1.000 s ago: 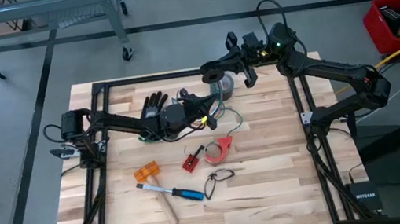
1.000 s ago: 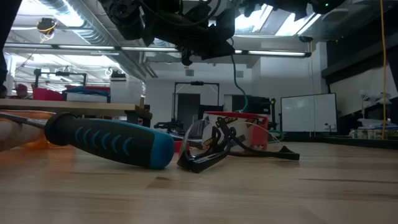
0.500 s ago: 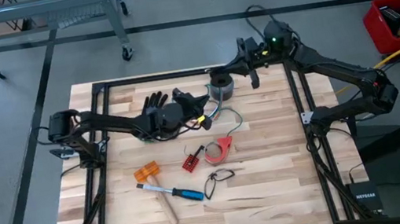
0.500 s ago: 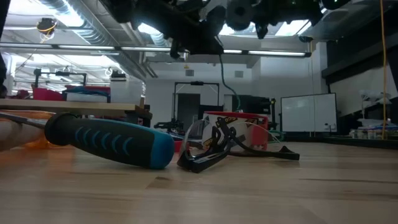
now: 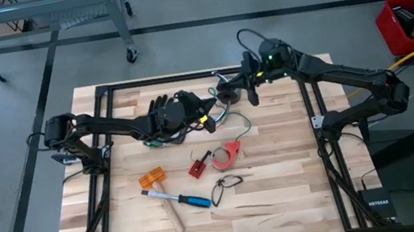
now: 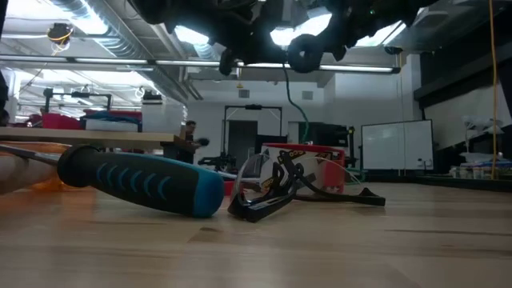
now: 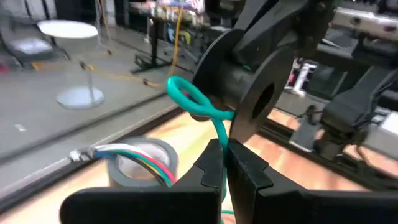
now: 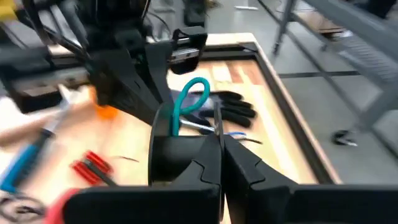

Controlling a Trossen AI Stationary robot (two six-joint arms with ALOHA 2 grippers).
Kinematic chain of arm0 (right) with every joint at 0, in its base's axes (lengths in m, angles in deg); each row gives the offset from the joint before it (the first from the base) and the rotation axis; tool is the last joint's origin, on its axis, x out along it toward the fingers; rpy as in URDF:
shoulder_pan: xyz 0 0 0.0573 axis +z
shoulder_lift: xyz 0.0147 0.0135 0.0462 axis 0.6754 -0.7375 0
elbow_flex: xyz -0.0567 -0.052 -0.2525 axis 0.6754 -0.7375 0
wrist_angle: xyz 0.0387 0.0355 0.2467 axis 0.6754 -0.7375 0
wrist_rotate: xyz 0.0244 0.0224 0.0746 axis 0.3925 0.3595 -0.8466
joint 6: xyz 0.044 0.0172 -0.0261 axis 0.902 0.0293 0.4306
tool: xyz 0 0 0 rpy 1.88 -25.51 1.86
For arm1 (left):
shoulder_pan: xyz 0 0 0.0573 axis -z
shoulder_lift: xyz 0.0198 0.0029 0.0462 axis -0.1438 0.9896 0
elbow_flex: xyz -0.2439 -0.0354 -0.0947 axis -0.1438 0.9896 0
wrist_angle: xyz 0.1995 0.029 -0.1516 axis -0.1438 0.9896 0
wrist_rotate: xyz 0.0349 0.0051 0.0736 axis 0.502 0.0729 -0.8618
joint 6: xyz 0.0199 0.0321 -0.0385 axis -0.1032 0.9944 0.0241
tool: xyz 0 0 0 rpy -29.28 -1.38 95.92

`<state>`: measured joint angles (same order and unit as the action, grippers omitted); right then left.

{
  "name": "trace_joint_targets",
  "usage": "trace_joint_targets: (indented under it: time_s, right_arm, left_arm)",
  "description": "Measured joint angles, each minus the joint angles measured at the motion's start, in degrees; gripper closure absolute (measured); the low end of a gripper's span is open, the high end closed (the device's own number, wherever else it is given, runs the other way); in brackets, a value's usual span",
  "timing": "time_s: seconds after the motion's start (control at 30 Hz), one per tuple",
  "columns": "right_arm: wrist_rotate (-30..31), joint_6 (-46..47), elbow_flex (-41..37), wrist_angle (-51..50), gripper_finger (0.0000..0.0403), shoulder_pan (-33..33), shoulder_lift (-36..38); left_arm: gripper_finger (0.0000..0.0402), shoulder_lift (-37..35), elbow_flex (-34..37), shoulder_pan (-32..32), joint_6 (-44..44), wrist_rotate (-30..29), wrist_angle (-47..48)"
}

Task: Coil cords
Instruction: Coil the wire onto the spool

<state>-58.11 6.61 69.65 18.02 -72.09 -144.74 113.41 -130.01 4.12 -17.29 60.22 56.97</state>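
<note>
The cords (image 5: 222, 119) are a loose bundle of thin coloured wires at the table's far middle, partly lifted, with a green strand trailing onto the wood (image 5: 243, 127). My left gripper (image 5: 204, 108) comes from the left and is shut on a teal wire (image 7: 219, 134). My right gripper (image 5: 225, 93) comes from the right, close against it, and is shut on the rim of a black spool. A teal loop (image 8: 191, 96) stands up between the two grippers. In the low view a strand (image 6: 286, 86) hangs under them. My left gripper pinches the teal wire (image 7: 222, 148) between its two fingertips, just below the wire's loop (image 7: 186, 99). The wire is lifted off the table, and its loop rises beyond the fingers toward the right gripper. My right gripper is shut on the thin rim of the black spool. The teal loop rises from behind the spool's rim.
A black glove (image 5: 160, 106) lies just left of the grippers, and a grey tape roll (image 7: 144, 163) sits under them. Nearer me lie a red tape roll (image 5: 227, 154), a red clip (image 5: 197, 168), an orange piece (image 5: 150, 178), a blue-handled tool (image 5: 185, 200) and a pair of black-framed glasses.
My right gripper has mainly come down, with only a small level shift, until it meets the left gripper at the cords. My left gripper has shifted slightly toward the far edge with the wires.
</note>
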Motion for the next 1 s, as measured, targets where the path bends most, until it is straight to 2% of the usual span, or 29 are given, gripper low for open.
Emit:
trace_joint_targets:
  time_s: [0.1,0.27,0.43,0.77,1.0]
  right_arm:
    - [7.2,-2.5,0.0,-1.5,0.0401,2.4,-0.2]
    - [18.3,-5.4,0.0,-5.3,0.0401,4.2,-0.2]
    - [24.9,-5.9,0.0,-8.9,0.0401,4.2,-0.2]
    - [29.7,-6.6,0.0,-11.6,0.0401,6.0,-1.7]
    - [32.0,-6.2,0.0,-9.0,0.0401,8.5,-4.8]
  left_arm:
    - [0.0402,0.0,0.0,-0.6,-3.0,3.0,1.5]
    - [0.0401,0.0,0.0,-1.4,-7.7,4.3,8.3]
    - [0.0401,-0.2,0.0,-3.0,-11.1,6.0,12.0]
    - [0.0401,-0.6,-2.4,-6.8,-14.0,19.1,11.3]
    - [0.0401,-0.6,-6.0,-7.4,-12.5,21.1,11.3]
